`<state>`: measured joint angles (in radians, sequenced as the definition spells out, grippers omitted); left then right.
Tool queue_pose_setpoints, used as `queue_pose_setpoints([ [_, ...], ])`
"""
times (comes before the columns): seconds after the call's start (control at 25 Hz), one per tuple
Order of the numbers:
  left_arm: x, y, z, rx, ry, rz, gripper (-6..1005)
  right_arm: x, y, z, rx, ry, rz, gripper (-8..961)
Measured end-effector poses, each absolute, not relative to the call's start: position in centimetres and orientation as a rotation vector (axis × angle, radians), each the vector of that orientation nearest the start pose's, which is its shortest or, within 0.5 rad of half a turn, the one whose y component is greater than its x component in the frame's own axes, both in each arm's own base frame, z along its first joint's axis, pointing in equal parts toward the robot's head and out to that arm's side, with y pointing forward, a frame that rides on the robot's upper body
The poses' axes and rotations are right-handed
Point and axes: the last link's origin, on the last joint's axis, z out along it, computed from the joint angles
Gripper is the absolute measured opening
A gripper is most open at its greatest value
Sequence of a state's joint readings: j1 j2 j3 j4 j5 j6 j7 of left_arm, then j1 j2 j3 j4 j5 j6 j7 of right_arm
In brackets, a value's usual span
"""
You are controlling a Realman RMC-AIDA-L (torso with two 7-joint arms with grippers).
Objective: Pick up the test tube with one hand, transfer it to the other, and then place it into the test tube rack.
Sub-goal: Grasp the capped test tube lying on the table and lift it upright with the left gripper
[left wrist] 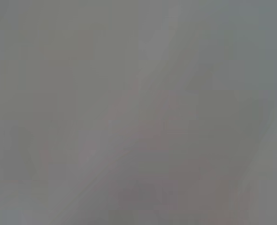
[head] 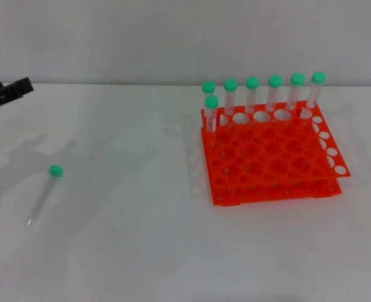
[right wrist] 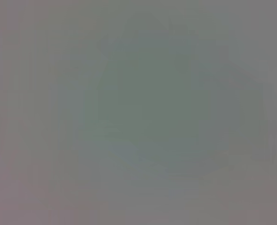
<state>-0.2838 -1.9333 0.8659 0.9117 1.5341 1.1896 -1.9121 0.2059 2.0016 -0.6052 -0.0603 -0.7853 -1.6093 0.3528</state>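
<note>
A clear test tube [head: 44, 194] with a green cap lies flat on the white table at the left, cap toward the back. The orange-red test tube rack [head: 270, 154] stands right of centre, with several green-capped tubes upright along its back row. My left gripper [head: 6, 93] shows only as a black tip at the far left edge, well behind the lying tube and apart from it. The right gripper is out of view. Both wrist views show nothing I can make out.
The white table [head: 122, 251] stretches across the whole view, with a pale wall behind it. Bare surface lies between the lying tube and the rack.
</note>
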Motion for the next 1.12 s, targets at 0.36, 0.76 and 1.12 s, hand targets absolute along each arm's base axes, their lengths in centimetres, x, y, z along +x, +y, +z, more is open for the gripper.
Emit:
queue_pose_setpoints([
  [0.36, -29.7, 36.5, 13.7, -2.070, -1.420, -0.450, 879, 39.2, 23.7, 9.8, -1.337, 0.339, 0.749, 705],
  [0.76, -27.3, 37.4, 13.3, -2.088, -1.594, -0.017, 877, 39.7, 25.2, 12.3, -1.340, 0.278, 0.654, 705],
  [1.12, -27.5, 37.0, 11.9, -2.044, -1.655, 0.209, 876, 39.7, 25.2, 12.7, -1.345, 0.220, 0.594, 705],
])
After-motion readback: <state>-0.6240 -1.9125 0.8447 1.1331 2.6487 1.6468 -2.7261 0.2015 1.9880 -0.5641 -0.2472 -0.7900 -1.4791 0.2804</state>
